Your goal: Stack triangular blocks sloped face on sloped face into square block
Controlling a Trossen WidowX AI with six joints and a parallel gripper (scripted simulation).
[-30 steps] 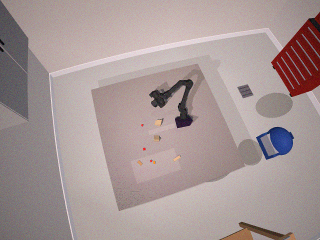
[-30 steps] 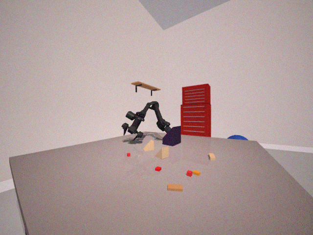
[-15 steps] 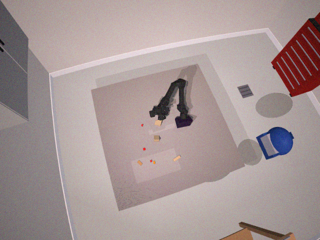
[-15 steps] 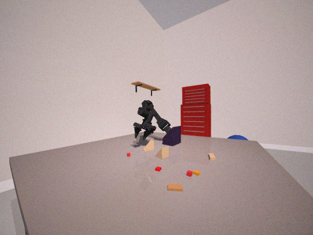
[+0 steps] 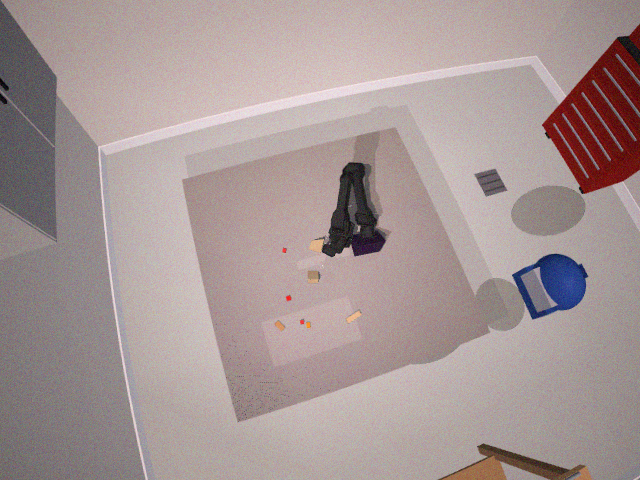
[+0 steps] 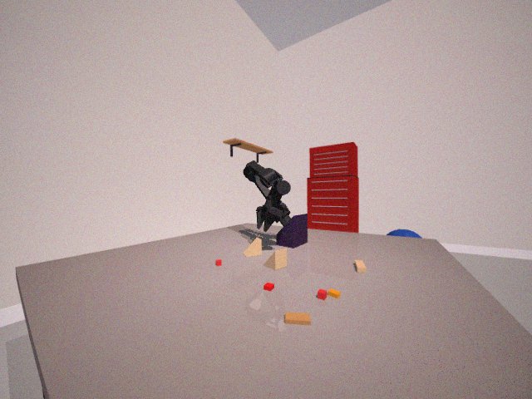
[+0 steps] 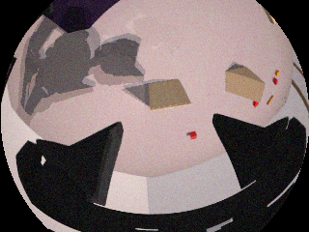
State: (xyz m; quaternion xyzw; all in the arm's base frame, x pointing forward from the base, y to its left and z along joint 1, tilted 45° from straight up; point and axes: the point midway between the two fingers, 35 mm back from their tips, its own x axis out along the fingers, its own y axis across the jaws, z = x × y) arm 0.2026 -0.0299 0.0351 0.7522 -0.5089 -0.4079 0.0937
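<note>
Two pale wooden triangular blocks stand apart on the table. The first block (image 5: 316, 245) (image 6: 254, 248) (image 7: 169, 95) is nearer the arm's hand. The second block (image 5: 313, 277) (image 6: 279, 259) (image 7: 242, 85) stands a little way off, at the right in the wrist view. In the exterior view both are upright, with slopes falling toward the left. My gripper (image 6: 262, 229) (image 7: 169, 122) is open and empty, raised above the table behind the first block as seen in the exterior view. In the top view the hand hides its fingertips.
A red cube (image 5: 284, 250) (image 6: 219, 262) (image 7: 193, 135) lies near the first block. Beyond the second lie more small red pieces, an orange piece (image 5: 308, 324) (image 6: 334, 293), a brown block (image 5: 279, 325) (image 6: 297, 318) and a tan block (image 5: 353, 316) (image 6: 360, 266). The purple base (image 5: 368, 244) (image 6: 293, 233) stands beside the arm.
</note>
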